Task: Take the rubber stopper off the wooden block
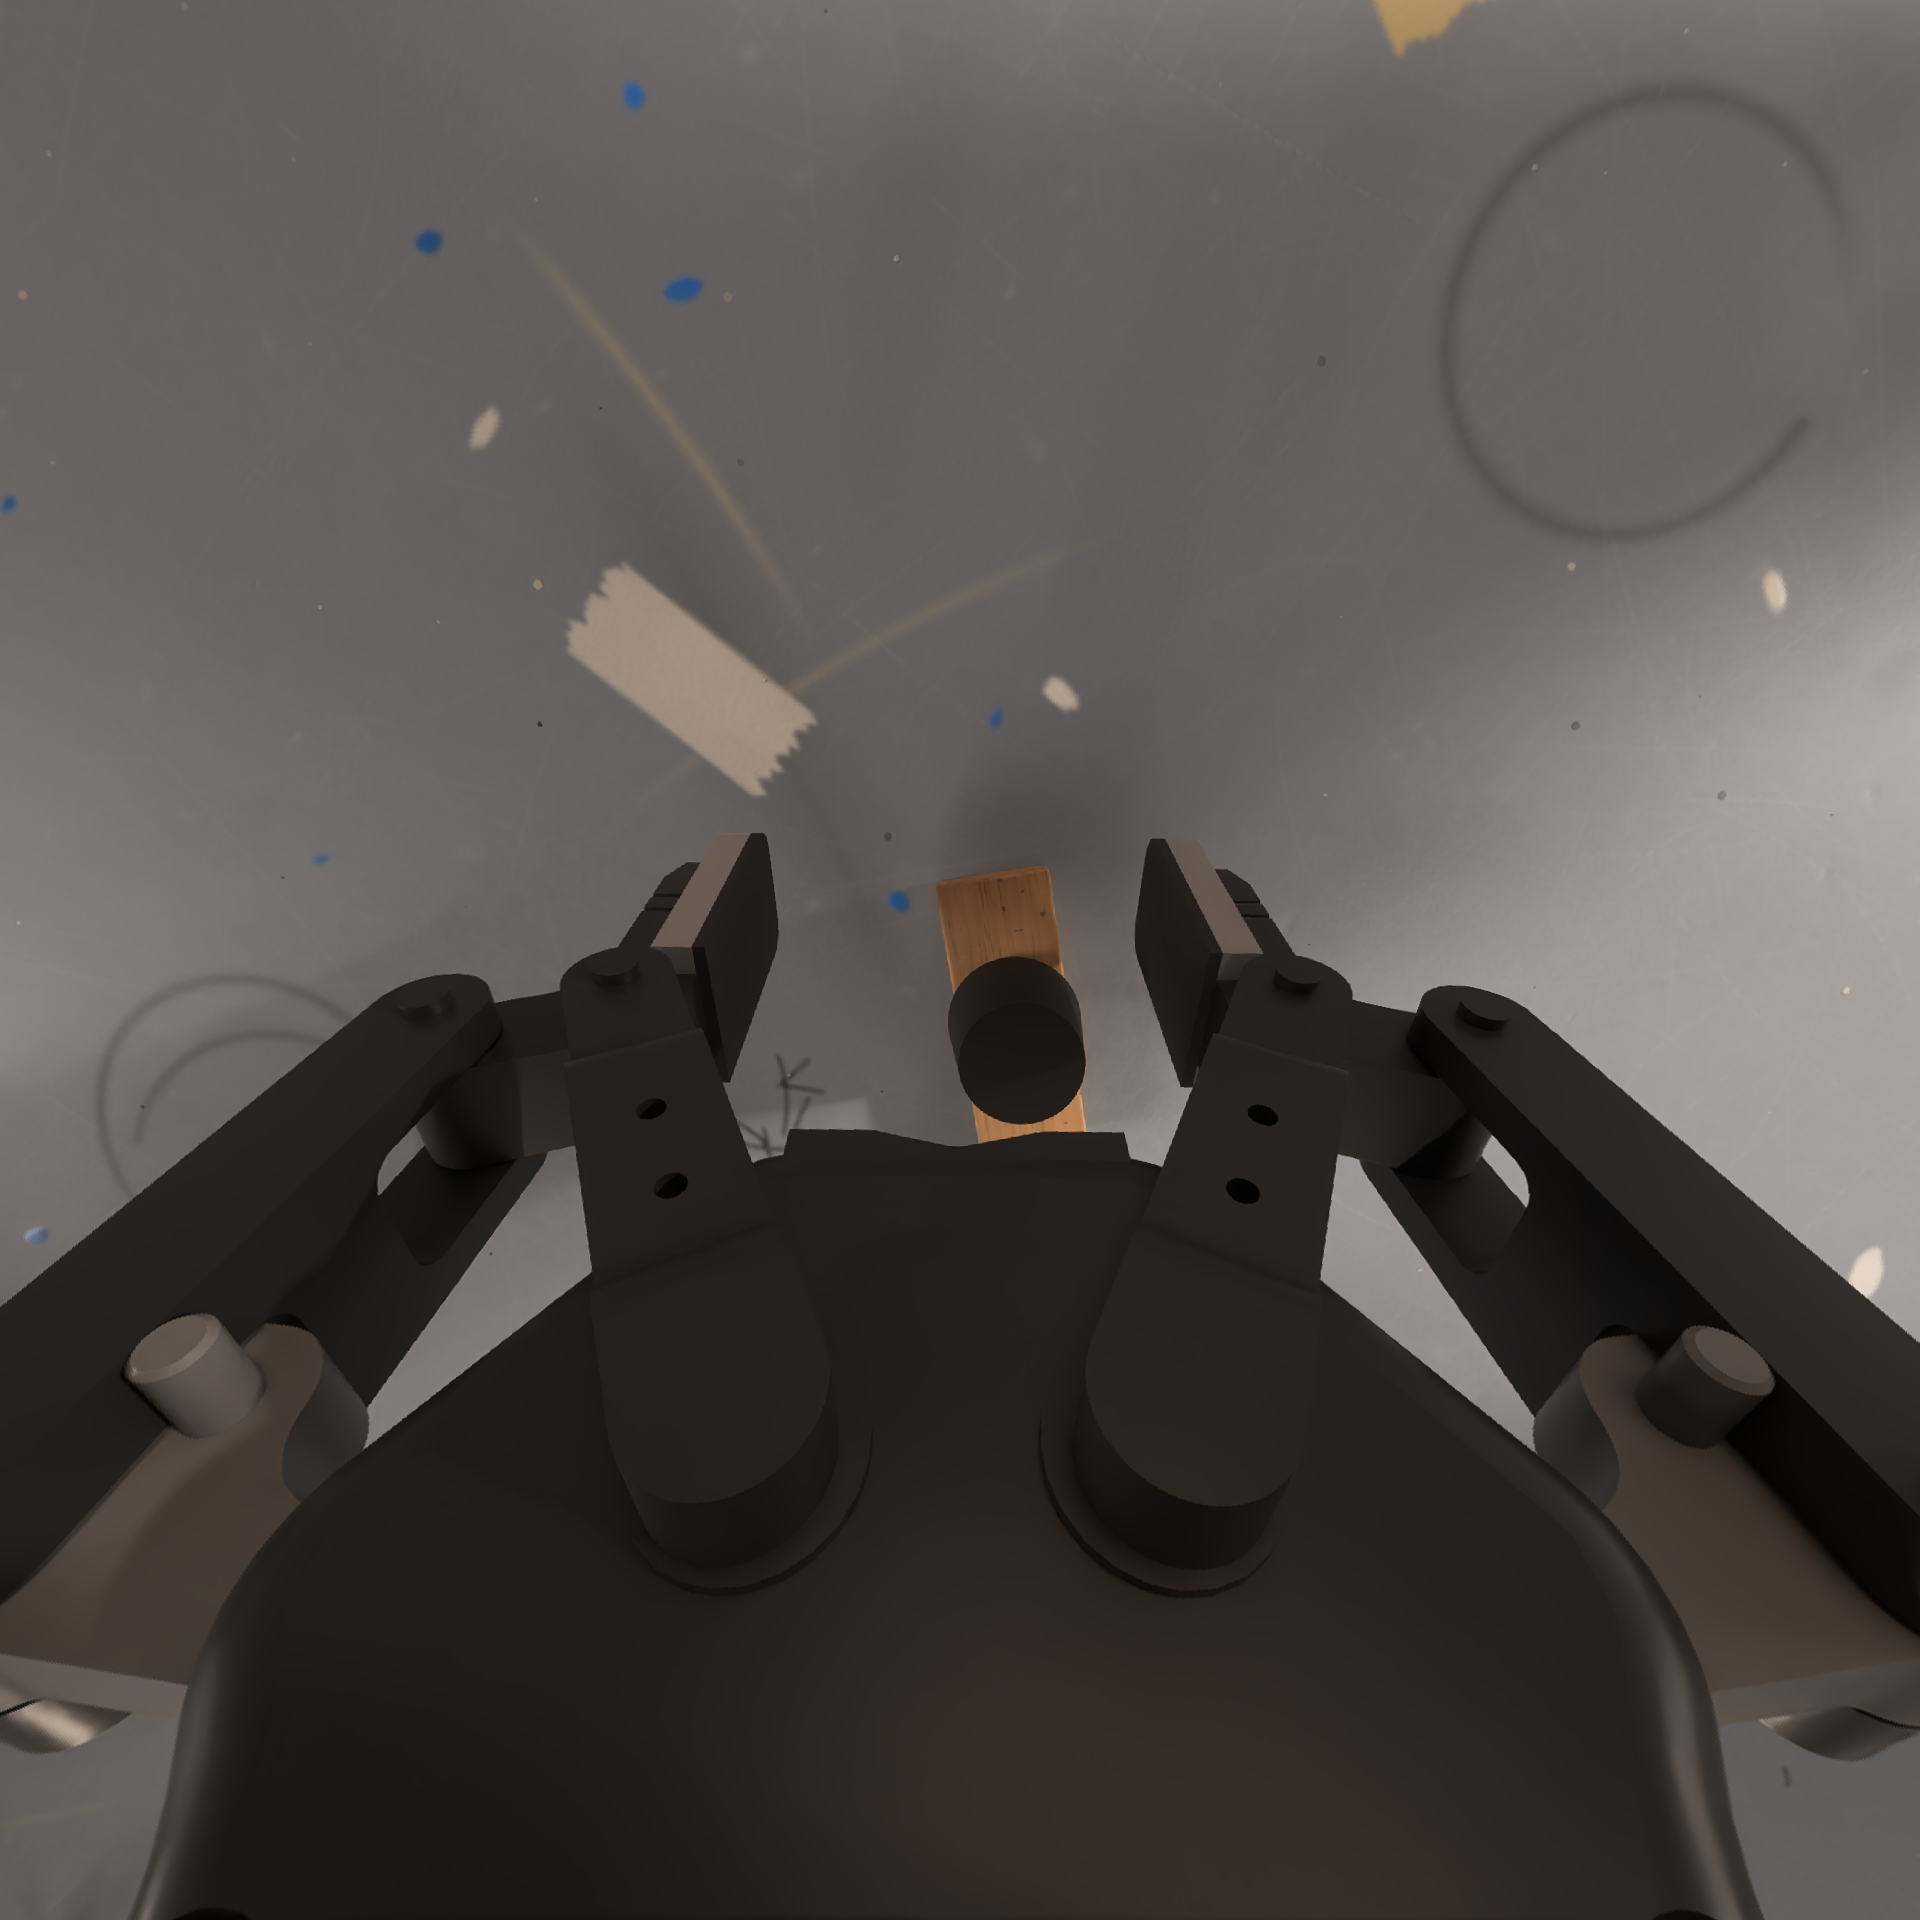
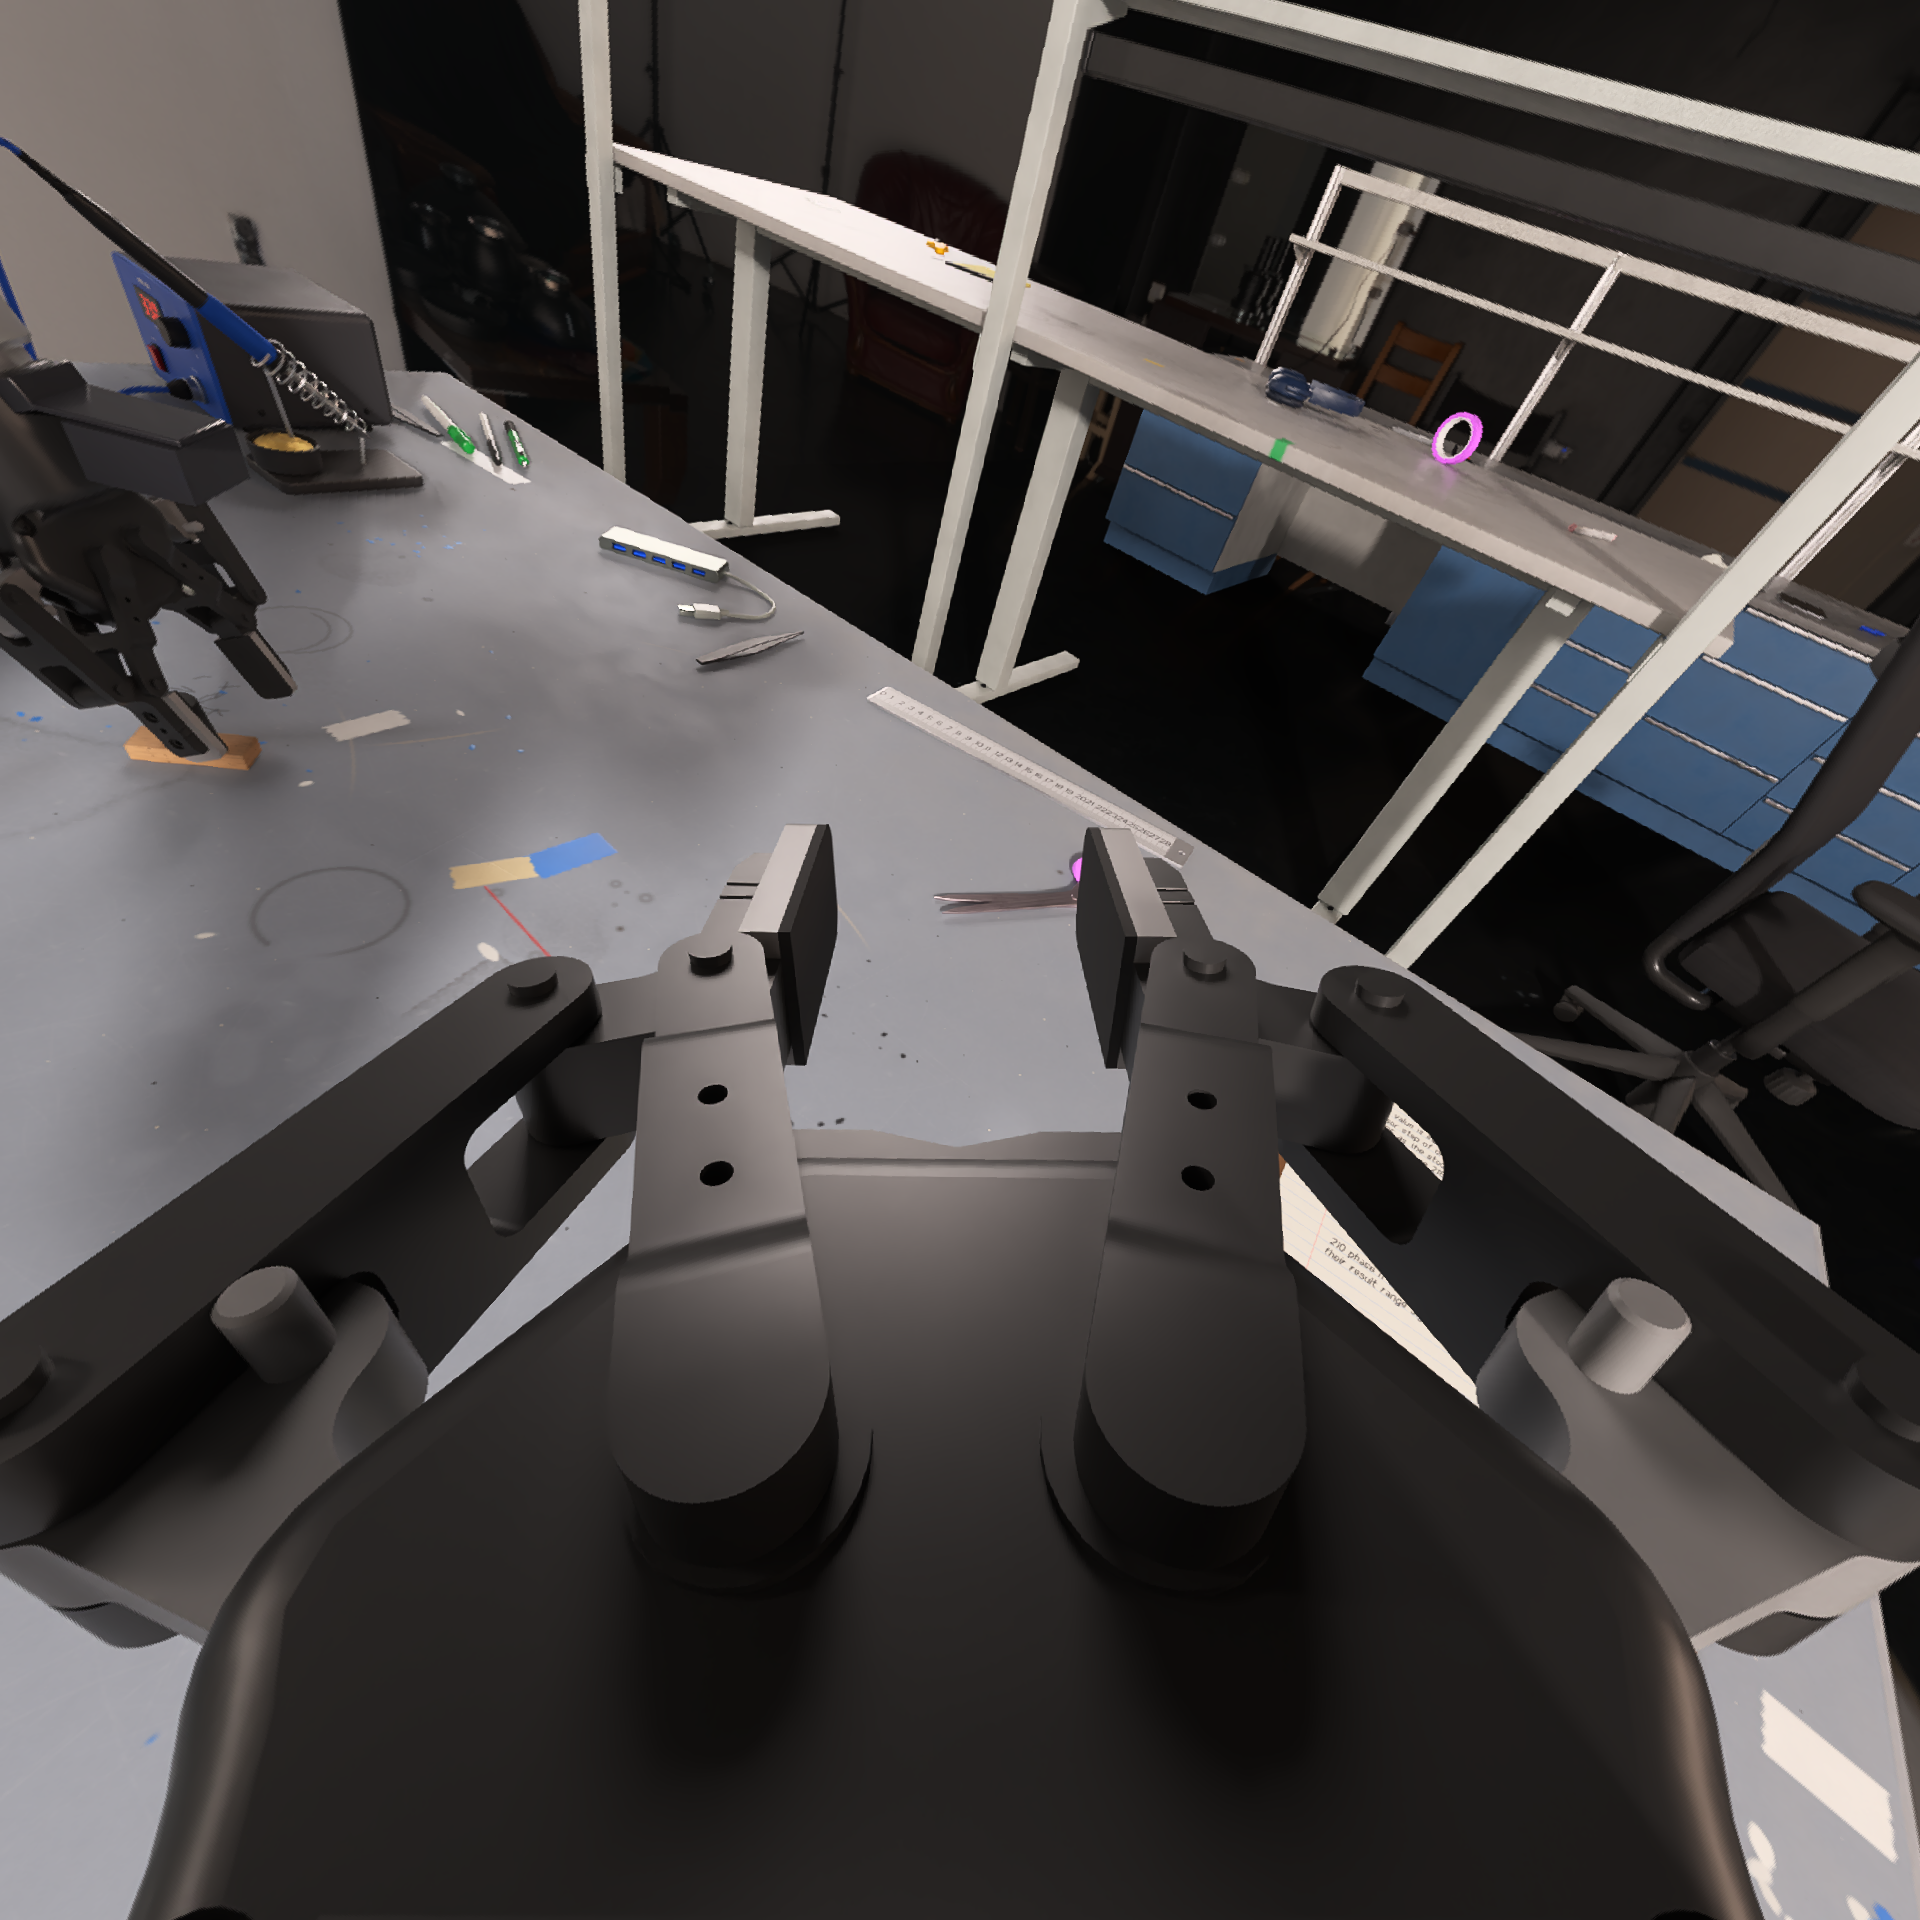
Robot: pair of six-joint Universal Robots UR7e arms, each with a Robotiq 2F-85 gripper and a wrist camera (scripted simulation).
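Note:
In the left wrist view a black rubber stopper (image 1: 1016, 1042) stands on a narrow wooden block (image 1: 1000, 920) that lies flat on the grey table. My left gripper (image 1: 956, 894) is open above them, with one finger on each side of the stopper and clear of it. In the right wrist view the block (image 2: 237, 750) lies at the far left with the left gripper (image 2: 223, 701) over it; the stopper is hidden there. My right gripper (image 2: 956, 904) is open and empty over the table, far from the block.
A strip of beige tape (image 1: 691, 677) is stuck to the table beyond the block. In the right wrist view, scissors (image 2: 1003, 899) and a ruler (image 2: 1029, 774) lie near the table's far edge, with a USB hub (image 2: 665, 553), tweezers (image 2: 748, 649), markers (image 2: 483, 431) and a soldering station (image 2: 249, 353) farther left.

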